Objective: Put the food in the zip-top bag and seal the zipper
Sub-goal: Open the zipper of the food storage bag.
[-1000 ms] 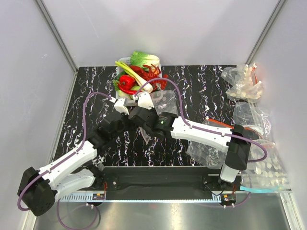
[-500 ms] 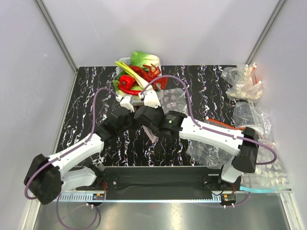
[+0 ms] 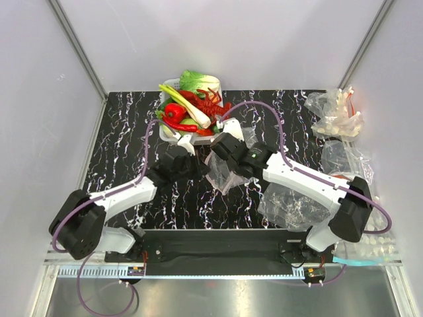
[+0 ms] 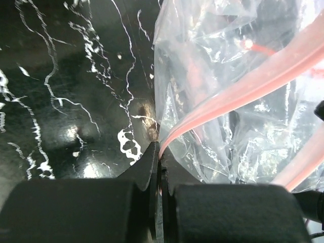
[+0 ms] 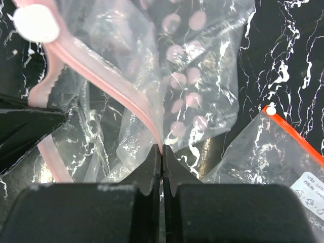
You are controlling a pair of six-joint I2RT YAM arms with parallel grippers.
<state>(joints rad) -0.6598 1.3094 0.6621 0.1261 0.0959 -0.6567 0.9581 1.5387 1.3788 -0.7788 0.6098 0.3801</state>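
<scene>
The food (image 3: pixel 192 105) lies heaped in a white dish at the back of the table: a red pepper (image 3: pixel 173 112), a red lobster (image 3: pixel 213 102), a leek (image 3: pixel 190 105) and a pale cabbage (image 3: pixel 198 80). Just in front of it the zip-top bag (image 3: pixel 223 170), clear with pale dots, hangs between my two arms. My left gripper (image 4: pixel 159 152) is shut on one side of the pink zipper (image 4: pixel 243 83). My right gripper (image 5: pixel 162 150) is shut on the other side of the zipper (image 5: pixel 101 76). The bag's mouth stands apart; I see no food inside.
Several other clear bags lie at the right: a crumpled one (image 3: pixel 334 115) at the back, one (image 3: pixel 294 201) under my right arm, one with an orange-red strip (image 5: pixel 293 131), and one with a teal strip (image 3: pixel 370 254) by the front edge. Grey walls enclose the table.
My right gripper has closed on the pink strip and swung right, away from the left one. The bag's mouth has spread between them. My left arm has moved down and to the right.
</scene>
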